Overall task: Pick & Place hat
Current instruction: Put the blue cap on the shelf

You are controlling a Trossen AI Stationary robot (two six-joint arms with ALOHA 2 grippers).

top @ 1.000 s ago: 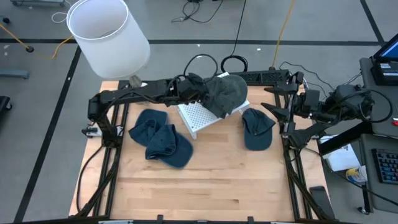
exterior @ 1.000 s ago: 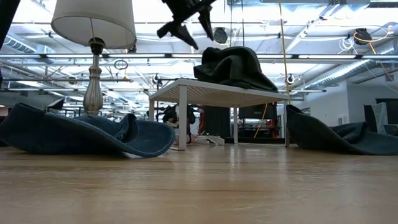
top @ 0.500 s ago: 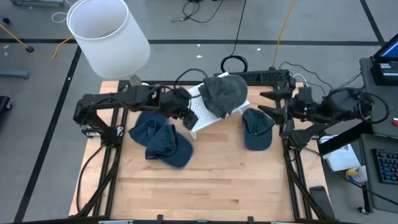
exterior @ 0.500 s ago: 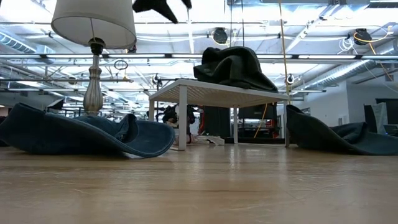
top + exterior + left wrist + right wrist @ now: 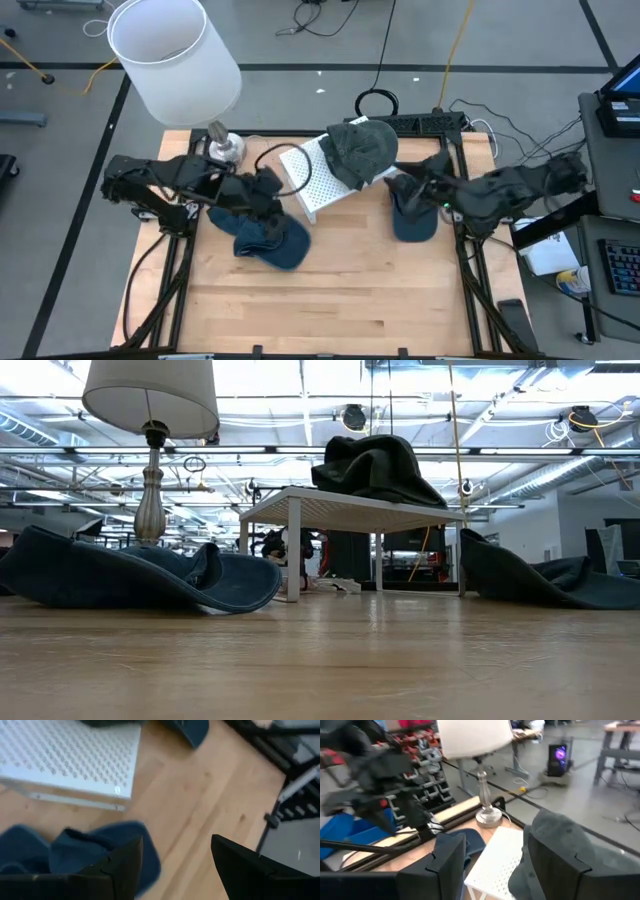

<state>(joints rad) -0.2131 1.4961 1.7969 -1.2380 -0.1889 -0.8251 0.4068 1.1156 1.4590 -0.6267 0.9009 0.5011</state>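
Wooden table (image 5: 340, 290) on grey concrete floor (image 5: 60, 200); open-ceiling workshop behind. Both end effectors released: left end effector (image 5: 175, 865), right end effector (image 5: 495, 865). Neither appears in low view.

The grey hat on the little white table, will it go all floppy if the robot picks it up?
Probably floppy: the grey hat lies crumpled in soft folds and droops over the white table's edge. It likely sags from a pinch. It looks like light cloth, so it should lift easily.
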